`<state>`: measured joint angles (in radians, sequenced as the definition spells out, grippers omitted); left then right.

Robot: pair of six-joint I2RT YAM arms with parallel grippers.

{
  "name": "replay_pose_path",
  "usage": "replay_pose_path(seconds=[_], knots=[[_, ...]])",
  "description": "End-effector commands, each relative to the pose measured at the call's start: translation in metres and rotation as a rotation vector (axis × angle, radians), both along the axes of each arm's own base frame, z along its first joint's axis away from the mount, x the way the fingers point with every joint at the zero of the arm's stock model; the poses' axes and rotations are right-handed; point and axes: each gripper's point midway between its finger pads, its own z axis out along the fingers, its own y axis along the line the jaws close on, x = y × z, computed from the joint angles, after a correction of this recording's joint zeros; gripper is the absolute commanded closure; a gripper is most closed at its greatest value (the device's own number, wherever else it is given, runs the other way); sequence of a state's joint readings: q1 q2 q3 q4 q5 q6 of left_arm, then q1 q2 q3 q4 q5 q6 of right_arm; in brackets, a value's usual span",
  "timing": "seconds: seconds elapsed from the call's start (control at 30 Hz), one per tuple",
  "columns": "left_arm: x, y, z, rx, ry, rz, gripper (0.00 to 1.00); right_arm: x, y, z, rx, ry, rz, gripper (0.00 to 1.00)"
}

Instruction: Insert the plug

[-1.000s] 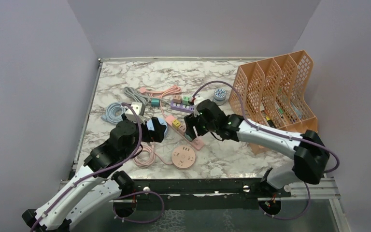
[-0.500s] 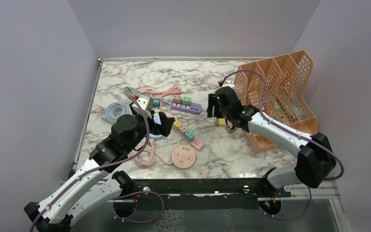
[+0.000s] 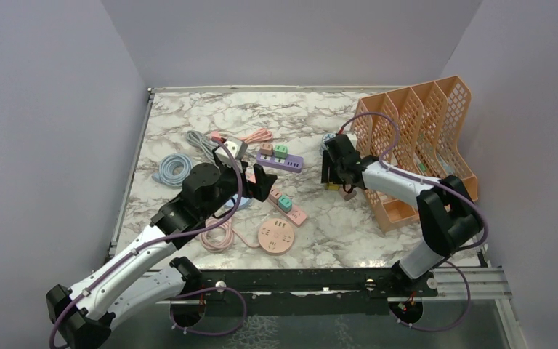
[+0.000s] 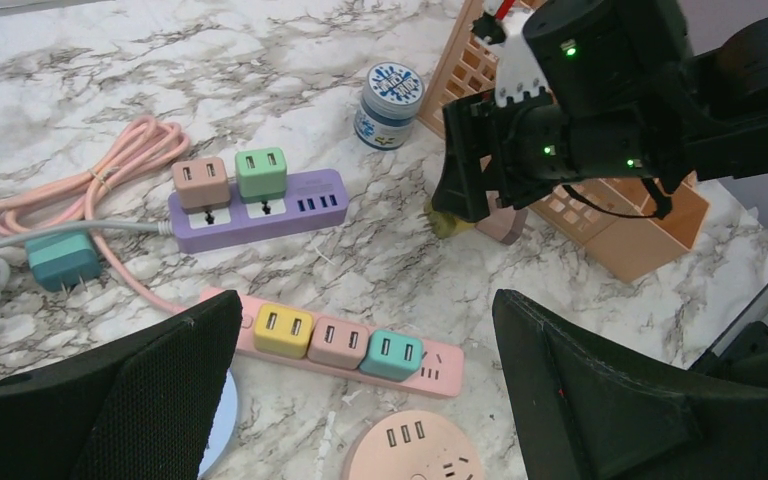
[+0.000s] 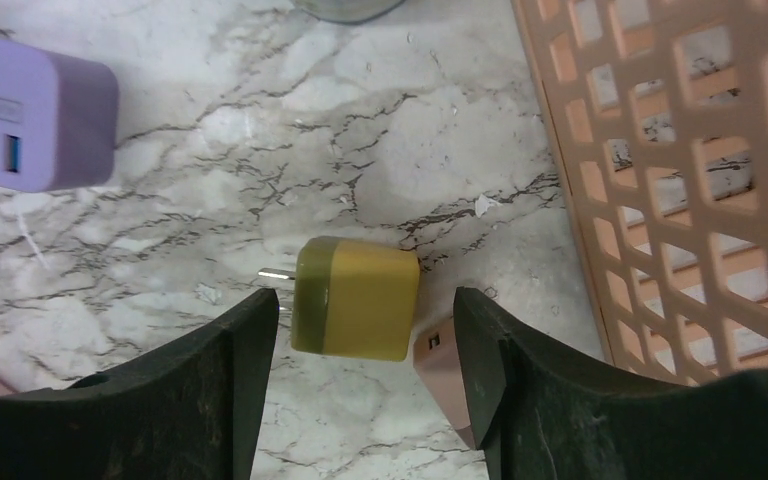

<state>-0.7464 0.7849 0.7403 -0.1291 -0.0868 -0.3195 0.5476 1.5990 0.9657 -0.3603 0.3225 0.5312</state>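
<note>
Right gripper point(image 5: 362, 300) open, pointing down at the marble table point(image 5: 440, 120), one finger on each side of the yellow plug point(image 5: 355, 298). A small gap on both sides, so no grip on it. Plug flat on the table, metal prongs to the left, body in two colours, olive and yellow. Just beside it on the near right, a pink-brown plug point(image 5: 438, 365), half hidden behind the right finger; touching or not, cannot tell. Further right, the orange file rack point(image 5: 660, 150), upright along the right side of the table. To the far left of the yellow plug, the end of the purple power strip point(image 5: 30, 110), apart from it. In the left wrist view, two adapters in this strip, one pink-brown point(image 4: 200, 180) and one green point(image 4: 260, 172). On the far side of the right gripper, a small jar point(image 4: 390, 92) with a blue and white lid.

Left gripper point(image 4: 365, 315) wide open and empty, hanging above the pink power strip point(image 4: 440, 362), with a yellow, a pink and a teal adapter in it. On the near side of this strip, a round pink socket point(image 4: 415, 455). On the left, a teal plug point(image 4: 60, 260) on a grey cable, and a pink cable point(image 4: 110, 170) in loops.
</note>
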Motion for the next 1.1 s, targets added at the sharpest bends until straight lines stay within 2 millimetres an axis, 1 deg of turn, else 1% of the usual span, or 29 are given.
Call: replay_pose_path(seconds=[0.0, 0.07, 0.23, 0.33, 0.43, 0.5, 0.6, 0.67, 0.73, 0.87, 0.97, 1.07], knots=[[-0.002, -0.012, 0.008, -0.057, 0.001, -0.040, 0.01, -0.003, 0.001, -0.019, 0.001, 0.060, 0.005, 0.38], [-0.003, -0.014, 0.005, -0.061, 0.013, -0.052, 0.01, -0.005, 0.009, -0.025, 0.021, 0.071, 0.062, 0.42], [-0.004, -0.017, 0.002, -0.070, 0.034, -0.062, 0.01, -0.007, 0.016, -0.038, 0.030, 0.110, 0.094, 0.55], [-0.007, -0.019, -0.003, -0.071, 0.053, -0.074, 0.01, -0.007, 0.016, -0.039, 0.033, 0.112, 0.098, 0.63], [-0.008, -0.021, -0.011, -0.070, 0.091, -0.078, 0.01, -0.008, 0.017, -0.035, 0.043, 0.101, 0.103, 0.70], [-0.009, -0.022, -0.019, -0.078, 0.129, -0.070, 0.01, -0.008, 0.020, -0.028, 0.065, 0.086, 0.113, 0.72], [-0.007, -0.025, -0.038, -0.102, 0.210, -0.036, 0.01, -0.013, 0.036, -0.004, 0.156, 0.049, 0.187, 0.72], [-0.010, -0.033, -0.049, -0.129, 0.265, -0.057, 0.01, -0.019, 0.052, 0.014, 0.239, 0.015, 0.267, 0.72], [-0.014, -0.044, -0.057, -0.161, 0.316, -0.091, 0.01, -0.026, 0.062, 0.029, 0.313, -0.013, 0.313, 0.72], [-0.020, -0.064, -0.075, -0.226, 0.416, -0.148, 0.10, -0.040, 0.074, 0.051, 0.426, -0.060, 0.363, 0.72], [-0.021, -0.078, -0.073, -0.289, 0.448, -0.192, 0.16, -0.050, 0.085, 0.065, 0.513, -0.122, 0.432, 0.72], [-0.014, -0.086, -0.071, -0.347, 0.480, -0.174, 0.21, -0.059, 0.090, 0.076, 0.570, -0.184, 0.498, 0.72]])
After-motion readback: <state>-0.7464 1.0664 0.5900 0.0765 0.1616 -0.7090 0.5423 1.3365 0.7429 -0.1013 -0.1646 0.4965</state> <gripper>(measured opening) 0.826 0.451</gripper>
